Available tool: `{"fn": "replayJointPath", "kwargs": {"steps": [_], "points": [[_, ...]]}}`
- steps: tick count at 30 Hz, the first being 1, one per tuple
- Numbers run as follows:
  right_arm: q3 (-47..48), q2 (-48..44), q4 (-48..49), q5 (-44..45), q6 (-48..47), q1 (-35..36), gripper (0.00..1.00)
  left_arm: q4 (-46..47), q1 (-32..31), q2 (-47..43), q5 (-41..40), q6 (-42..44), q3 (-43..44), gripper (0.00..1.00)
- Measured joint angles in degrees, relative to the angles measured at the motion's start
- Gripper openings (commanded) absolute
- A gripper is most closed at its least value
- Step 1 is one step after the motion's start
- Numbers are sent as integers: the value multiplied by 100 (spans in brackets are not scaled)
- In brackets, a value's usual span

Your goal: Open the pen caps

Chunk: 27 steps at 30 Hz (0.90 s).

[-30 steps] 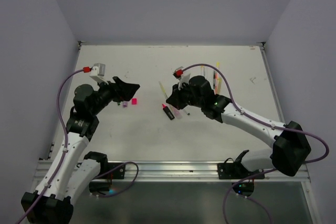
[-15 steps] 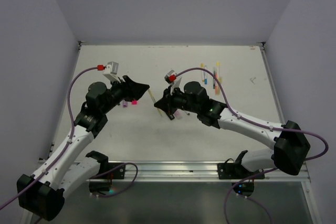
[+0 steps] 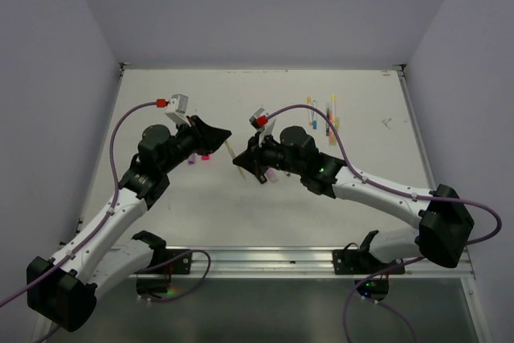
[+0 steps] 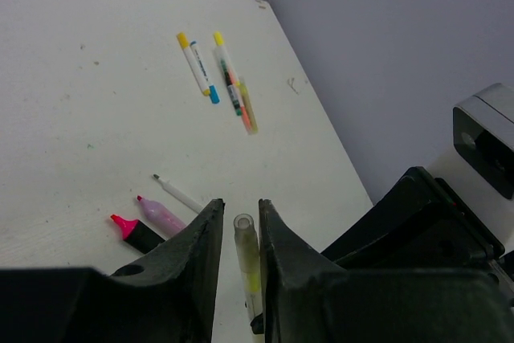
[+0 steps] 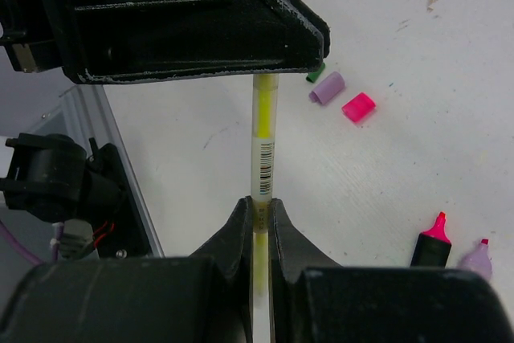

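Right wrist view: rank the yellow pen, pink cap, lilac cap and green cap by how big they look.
1. yellow pen, by far, though it is nearest the camera.
2. pink cap and lilac cap: look alike, no ranking.
3. green cap, smallest, but partly hidden.

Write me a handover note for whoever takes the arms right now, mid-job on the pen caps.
Right gripper: shut on the yellow pen.
Left gripper: fingers flank that pen's far end, slight gaps showing, not yet clamped.
Done: black-and-pink highlighter and lilac highlighter lie uncapped; lilac cap and pink cap lie loose.
Left: pull this pen's cap, then the far group of pens.
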Motion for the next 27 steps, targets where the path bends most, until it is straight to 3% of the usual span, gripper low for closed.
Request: {"fn": "replayJointPath", "kwargs": {"steps": [5, 11, 14, 19, 22, 25, 27], "points": [[-17, 42, 59, 4, 4, 0, 4, 92, -57, 39, 13, -90, 7, 0], [-131, 59, 302, -20, 142, 4, 39, 125, -83, 37, 42, -90, 9, 0], [-179, 59, 450, -66, 201, 17, 44, 133, -83, 17, 76, -85, 7, 0], [-181, 76, 625, -162, 243, 24, 44, 197, -83, -90, 188, -87, 7, 0], [-153, 210, 710, -201, 256, 26, 38, 264, -83, -131, 269, -87, 7, 0], [-125, 372, 737, -249, 254, 26, 22, 315, -83, -131, 308, -87, 7, 0], [-125, 437, 750, -299, 229, 26, 7, 332, -83, -131, 306, -76, 4, 0]]}}
